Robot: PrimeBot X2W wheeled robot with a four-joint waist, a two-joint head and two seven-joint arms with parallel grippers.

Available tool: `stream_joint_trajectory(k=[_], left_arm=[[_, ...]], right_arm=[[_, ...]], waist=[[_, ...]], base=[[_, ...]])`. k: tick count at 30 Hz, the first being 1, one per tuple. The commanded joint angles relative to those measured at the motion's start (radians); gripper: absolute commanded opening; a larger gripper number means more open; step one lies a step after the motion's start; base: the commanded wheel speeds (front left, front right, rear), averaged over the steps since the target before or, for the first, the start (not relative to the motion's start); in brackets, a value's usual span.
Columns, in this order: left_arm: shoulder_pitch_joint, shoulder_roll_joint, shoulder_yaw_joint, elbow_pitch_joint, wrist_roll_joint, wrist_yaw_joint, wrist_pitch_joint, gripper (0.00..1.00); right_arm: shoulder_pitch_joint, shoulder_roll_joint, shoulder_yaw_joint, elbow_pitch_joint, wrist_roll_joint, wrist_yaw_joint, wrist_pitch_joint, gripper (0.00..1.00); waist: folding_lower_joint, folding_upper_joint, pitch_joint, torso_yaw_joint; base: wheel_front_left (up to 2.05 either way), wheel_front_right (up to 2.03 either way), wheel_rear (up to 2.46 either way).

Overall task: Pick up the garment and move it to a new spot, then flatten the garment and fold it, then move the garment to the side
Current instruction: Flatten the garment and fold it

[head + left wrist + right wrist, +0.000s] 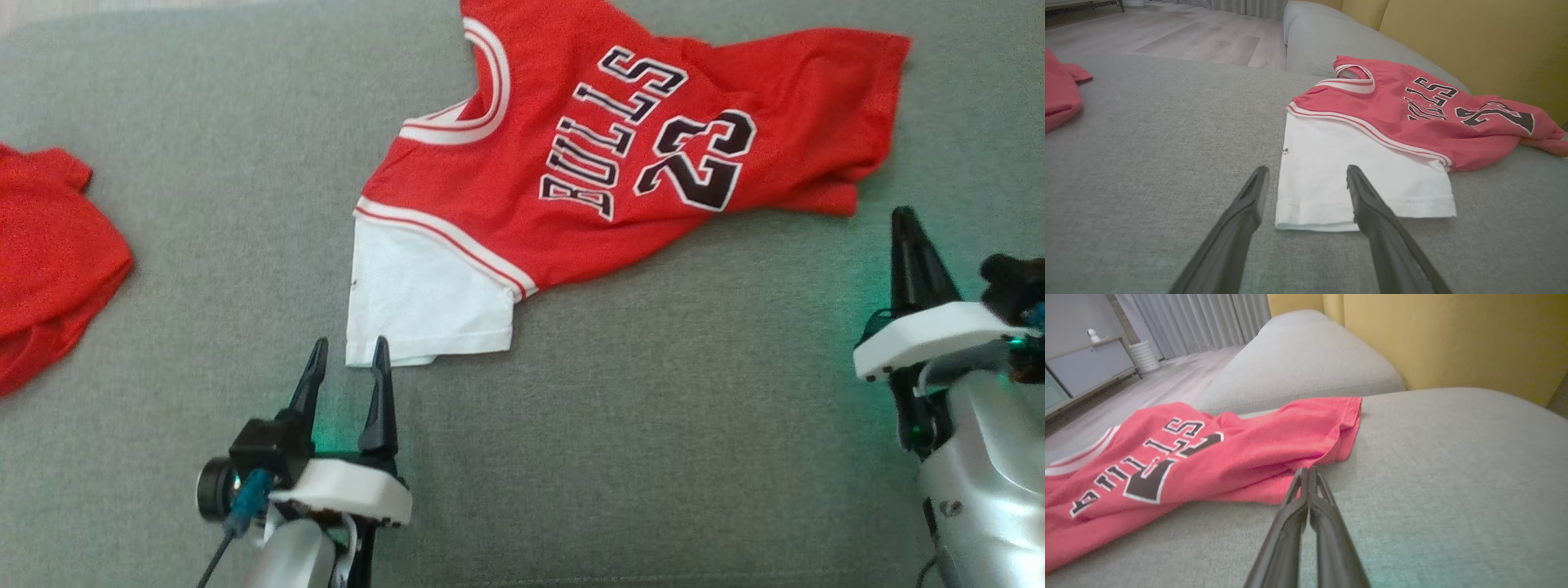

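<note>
A red jersey (539, 106) lies spread on a grey sofa seat (653, 408), its white sleeve (424, 302) reaching back to the left gripper (350, 343), whose fingers stand wide apart and hold nothing. In the left wrist view the sleeve's (1339, 163) hem corner sits between the two parted fingers of that gripper (1307, 169), the right finger overlapping its edge. The right gripper (902, 216) is pressed fully closed with nothing between its fingers. From the head camera its tip sits just short of the jersey's crumpled lower hem, while its own wrist camera sets the closed tips (1306, 470) against the cloth's (1249, 457) edge. "BULLS" and "23" read whole in black, white-edged print from the head. The left wrist view catches most of the letters and part of the number. A second red garment (49, 245) lies well off beyond the left fingers. The wrist cameras add yellow back cushions (1453, 335), a wooden floor (1167, 32), pale curtains (1200, 322) and a low cabinet (1086, 363).
</note>
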Motion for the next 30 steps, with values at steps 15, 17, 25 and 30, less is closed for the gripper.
stream_joint_trajectory(k=[15, 17, 25, 30], left_arm=[[0.164, 0.014, 0.105, -0.087, 0.087, 0.054, -0.005, 1.00], [0.184, 0.014, 0.105, -0.095, 0.088, 0.060, -0.005, 1.00], [0.189, 0.014, 0.085, -0.108, 0.093, 0.059, -0.005, 1.00], [0.146, 0.014, 0.065, -0.114, 0.094, 0.053, -0.005, 1.00]], right_arm=[[0.341, 0.116, -0.043, -0.307, -0.040, -0.001, -0.006, 1.00], [0.365, 0.122, -0.042, -0.310, -0.041, -0.001, -0.006, 1.00], [0.341, 0.120, -0.038, -0.275, -0.048, -0.001, -0.006, 1.00], [0.231, 0.080, -0.025, -0.195, -0.056, -0.001, -0.006, 1.00]], waist=[[0.0001, 0.0000, -0.199, -0.095], [0.0001, 0.0000, -0.209, -0.098], [0.0001, 0.0000, -0.185, -0.074], [0.0001, 0.0000, -0.113, -0.041]], base=[[0.00, 0.00, 0.00], [0.00, 0.00, 0.00], [0.00, 0.00, 0.00], [0.00, 0.00, 0.00]])
